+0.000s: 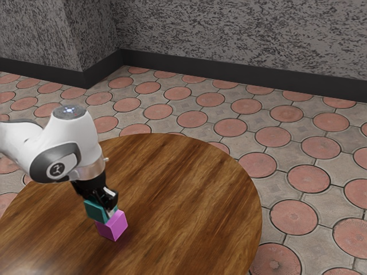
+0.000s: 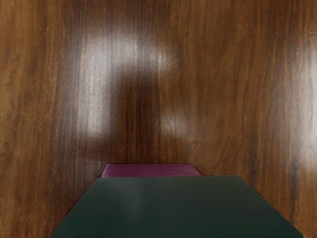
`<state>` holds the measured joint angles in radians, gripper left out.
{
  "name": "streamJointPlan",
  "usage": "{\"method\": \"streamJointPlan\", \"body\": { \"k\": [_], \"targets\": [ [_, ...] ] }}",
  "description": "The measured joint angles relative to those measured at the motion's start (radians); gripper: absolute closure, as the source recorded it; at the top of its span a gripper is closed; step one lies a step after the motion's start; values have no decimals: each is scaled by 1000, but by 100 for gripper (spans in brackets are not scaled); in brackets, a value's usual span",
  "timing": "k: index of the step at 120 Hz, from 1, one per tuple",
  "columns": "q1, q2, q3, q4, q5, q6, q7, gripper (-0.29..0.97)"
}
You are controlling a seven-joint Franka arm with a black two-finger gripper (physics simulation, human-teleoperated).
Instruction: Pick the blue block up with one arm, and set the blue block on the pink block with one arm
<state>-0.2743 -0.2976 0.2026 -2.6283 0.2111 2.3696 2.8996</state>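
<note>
The blue block, which looks teal, sits between the black fingers of my gripper, shut on it. It is directly over the pink block, which rests on the round wooden table. The blue block is offset a little toward the exterior view's left, and I cannot tell whether the two touch. In the wrist view the blue block is a large dark shape just under the hand. A thin strip of the pink block shows beyond its far edge, with the table behind.
The table's rim curves down the exterior view's right, with a tiled floor beyond it. Grey stone walls stand at the back. Bare wood spreads to the right of the blocks.
</note>
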Motion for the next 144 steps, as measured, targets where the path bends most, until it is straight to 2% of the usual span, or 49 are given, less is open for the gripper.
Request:
{"method": "streamJointPlan", "body": {
  "k": [44,140,144],
  "targets": [
    [0,8,-2,-21,-38,38,0,42],
    [-1,37,-2,-29,-45,93,0,42],
    [-1,37,-1,-28,-56,96,0,37]
  ]
}}
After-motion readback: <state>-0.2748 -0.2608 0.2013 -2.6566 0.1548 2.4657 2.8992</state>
